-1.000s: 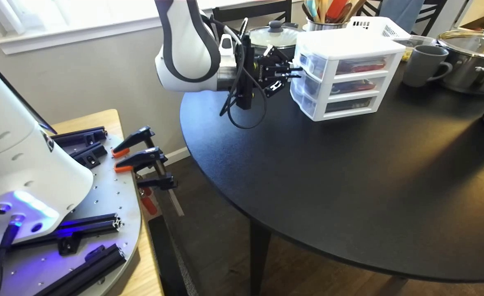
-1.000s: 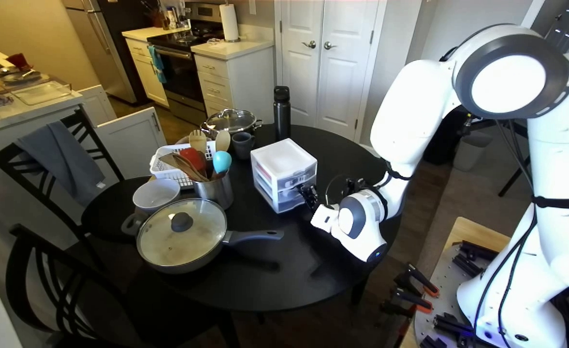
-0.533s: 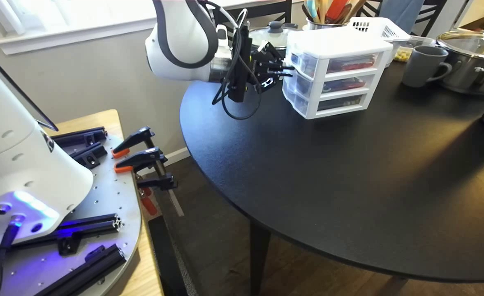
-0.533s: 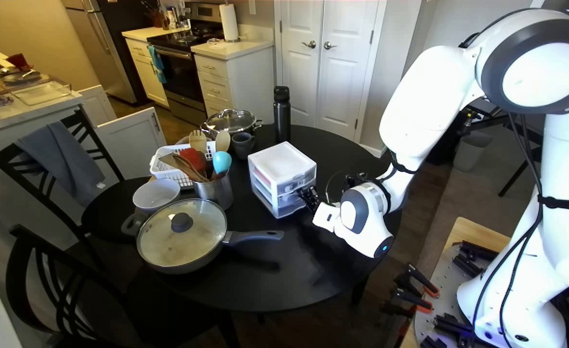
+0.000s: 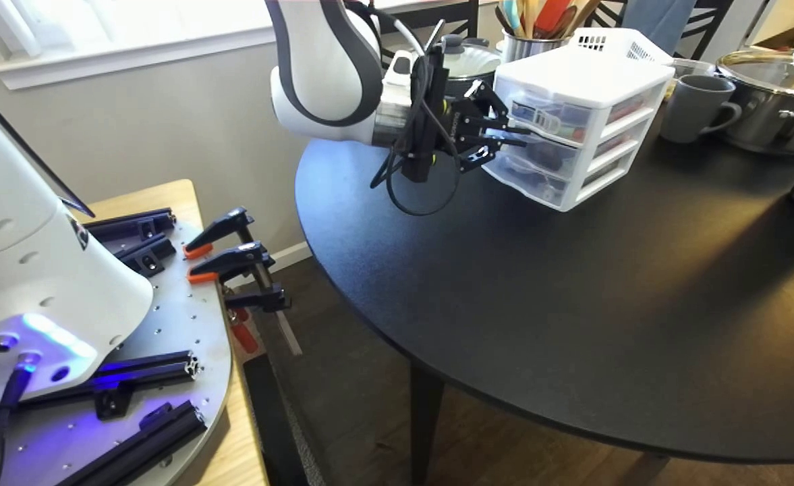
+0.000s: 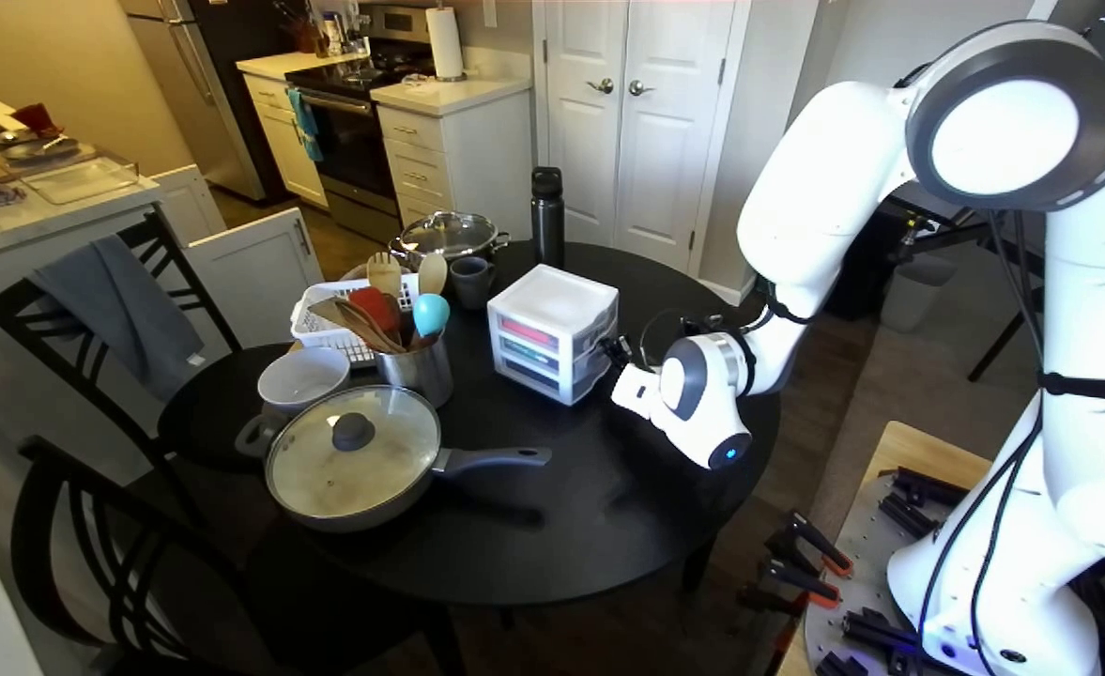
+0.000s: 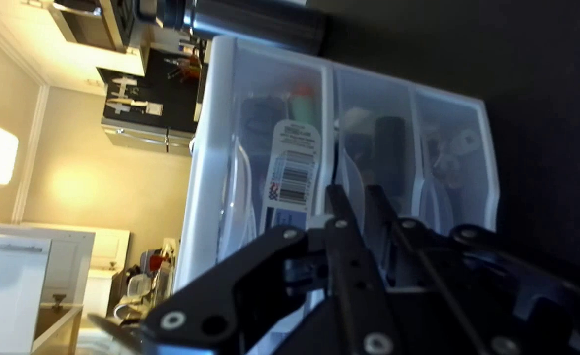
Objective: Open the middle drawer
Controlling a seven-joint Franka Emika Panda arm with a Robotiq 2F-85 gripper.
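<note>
The organizer (image 5: pixel 592 71) stands on a round black table (image 6: pixel 505 559). Its clear middle drawer (image 7: pixel 368 93) sits between the top drawer (image 7: pixel 277 66) and the bottom drawer (image 7: pixel 445 111), and a dark thing (image 7: pixel 389 143) shows through its front. In the top drawer I see a white label (image 7: pixel 294 170) with a barcode; in the bottom drawer there are small pale things (image 7: pixel 465 142), too blurred to name. The gripper (image 7: pixel 356 191) is at the front of the middle drawer. Its fingers (image 7: pixel 346 246) stand slightly apart, and in the wrist view the curved handle (image 7: pixel 352 170) seems to pass between them; I cannot tell whether they press on it.

In an exterior view, a steel can (image 6: pixel 425 376) holds wooden, red and blue utensils (image 6: pixel 431 314). Near it are a white basket (image 5: pixel 616 40), a bowl (image 6: pixel 303 373), and a pan (image 6: pixel 355 523) under a glass lid (image 6: pixel 355 474). On the far part of the table there are a mug (image 6: pixel 470 284), a lidded pot (image 5: pixel 778 125) and a bottle (image 6: pixel 548 223). Two black chairs (image 6: pixel 205 404) stand by the table, with a grey towel (image 6: pixel 130 310) hanging on one. Farther back are a stove (image 6: pixel 350 160) and white doors (image 6: pixel 575 141).
</note>
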